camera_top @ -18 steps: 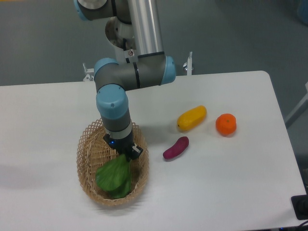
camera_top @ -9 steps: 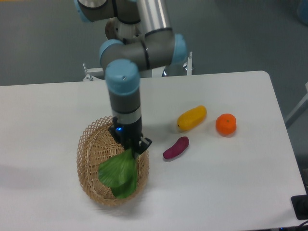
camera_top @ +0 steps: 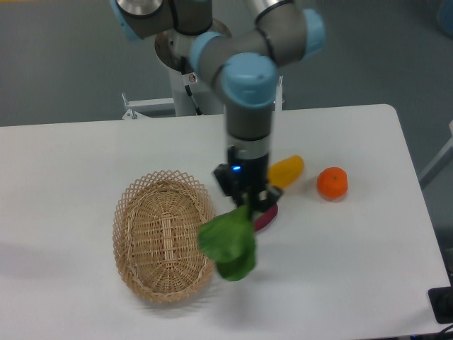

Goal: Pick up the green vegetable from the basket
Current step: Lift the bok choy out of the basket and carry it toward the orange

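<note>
My gripper (camera_top: 245,202) is shut on the stem end of the green vegetable (camera_top: 228,243), a bok choy with broad dark-green leaves. The vegetable hangs from the gripper in the air, just right of the basket's right rim. The basket (camera_top: 164,235) is an oval tan wicker one on the white table, and nothing shows inside it. The gripper stands over the table between the basket and the other produce.
A yellow oblong fruit (camera_top: 288,170) lies behind the gripper, partly hidden by it. A purple eggplant-like piece (camera_top: 267,218) peeks out under the gripper. An orange (camera_top: 332,183) sits further right. The table runs off the bottom of the picture.
My gripper has lifted the green vegetable out of the basket and carried it to the right, past the basket's rim. The basket now shows nothing inside.
</note>
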Controlling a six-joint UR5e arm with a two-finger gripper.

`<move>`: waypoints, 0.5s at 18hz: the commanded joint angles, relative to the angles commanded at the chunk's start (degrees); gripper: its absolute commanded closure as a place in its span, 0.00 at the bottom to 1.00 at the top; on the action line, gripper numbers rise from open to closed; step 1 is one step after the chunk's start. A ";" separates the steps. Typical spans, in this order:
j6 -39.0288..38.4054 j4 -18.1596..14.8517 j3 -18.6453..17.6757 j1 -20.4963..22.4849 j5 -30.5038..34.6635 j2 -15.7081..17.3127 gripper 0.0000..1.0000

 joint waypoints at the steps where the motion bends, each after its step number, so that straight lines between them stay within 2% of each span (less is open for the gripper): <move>1: 2.37 -0.88 0.44 1.58 0.00 -0.09 0.67; 5: 8.63 -1.50 1.76 5.63 0.00 -1.05 0.67; 9: 11.71 -1.41 2.02 7.04 0.00 -1.67 0.67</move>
